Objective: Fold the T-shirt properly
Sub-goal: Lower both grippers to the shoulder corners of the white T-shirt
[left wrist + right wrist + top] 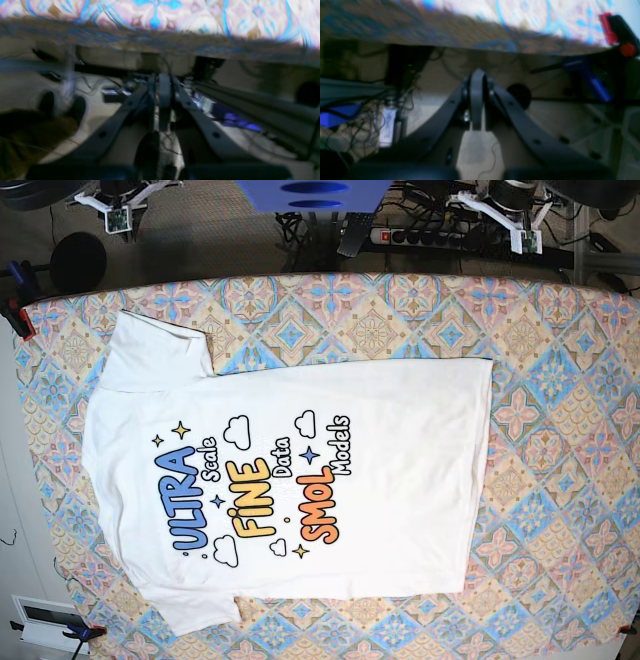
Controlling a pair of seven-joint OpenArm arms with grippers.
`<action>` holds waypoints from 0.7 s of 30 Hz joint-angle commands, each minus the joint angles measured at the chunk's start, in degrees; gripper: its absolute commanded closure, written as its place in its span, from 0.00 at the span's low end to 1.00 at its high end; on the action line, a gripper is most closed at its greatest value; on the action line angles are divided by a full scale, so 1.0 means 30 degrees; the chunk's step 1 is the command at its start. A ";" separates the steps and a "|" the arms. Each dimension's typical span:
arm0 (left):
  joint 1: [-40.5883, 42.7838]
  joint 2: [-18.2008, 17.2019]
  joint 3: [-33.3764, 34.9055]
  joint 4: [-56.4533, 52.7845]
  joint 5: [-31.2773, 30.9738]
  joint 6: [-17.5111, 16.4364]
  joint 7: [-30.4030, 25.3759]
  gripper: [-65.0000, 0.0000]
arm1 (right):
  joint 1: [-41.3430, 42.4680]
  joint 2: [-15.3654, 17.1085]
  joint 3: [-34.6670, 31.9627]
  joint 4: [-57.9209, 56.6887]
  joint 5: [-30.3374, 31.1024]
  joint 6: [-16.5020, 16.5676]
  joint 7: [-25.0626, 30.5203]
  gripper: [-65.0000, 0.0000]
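Plainly, the T-shirt (290, 480) lies spread flat, print up, on the patterned tablecloth (560, 430), its sleeves toward the base view's left and its hem toward the right, with no fold made yet. Both arms sit beyond the cloth's far edge, well apart from the shirt; the left gripper (163, 100) and the right gripper (477, 100) each have jaws pressed together on nothing. The risk I see: reaching in with jaws closed would only push the fabric, bunching it, and uneven pinches at sleeve and hem could skew the fold.
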 commanded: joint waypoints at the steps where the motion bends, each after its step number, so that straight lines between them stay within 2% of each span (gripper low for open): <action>1: -0.0146 -0.0257 -0.0131 0.0369 -0.0437 0.0040 0.0153 0.99 | -0.0338 0.0207 0.0135 0.0753 0.0048 -0.0164 -0.0251 1.00; 5: -0.1963 -0.0228 -0.0424 0.0369 -0.2782 0.0040 0.1765 0.99 | -0.0133 0.0207 0.0076 0.2482 0.0048 -0.0164 -0.2449 1.00; 9: -0.3985 -0.0111 -0.1538 0.0310 -0.4862 0.0040 0.3289 0.99 | 0.1684 0.0148 -0.0070 0.3449 0.0048 -0.0164 -0.4178 1.00; 12: -0.5831 -0.0111 -0.2329 0.0252 -0.5888 0.0040 0.5193 0.99 | 0.3149 0.0089 -0.0070 0.3449 0.0048 -0.0164 -0.5761 1.00; 15: -0.7355 -0.0023 -0.3267 0.0252 -0.6503 0.0040 0.6659 0.99 | 0.4028 -0.0204 -0.0129 0.3449 0.0165 -0.0164 -0.6112 1.00; 18: -0.8908 0.0212 -0.4117 -0.0158 -0.6972 0.0040 0.7567 0.98 | 0.4937 -0.0497 -0.0129 0.3449 0.1366 -0.0164 -0.6229 1.00; 21: -1.0168 0.0212 -0.4292 -0.1272 -0.7529 0.0040 0.8124 0.87 | 0.5728 -0.0497 -0.0187 0.3390 0.3623 -0.0164 -0.6962 1.00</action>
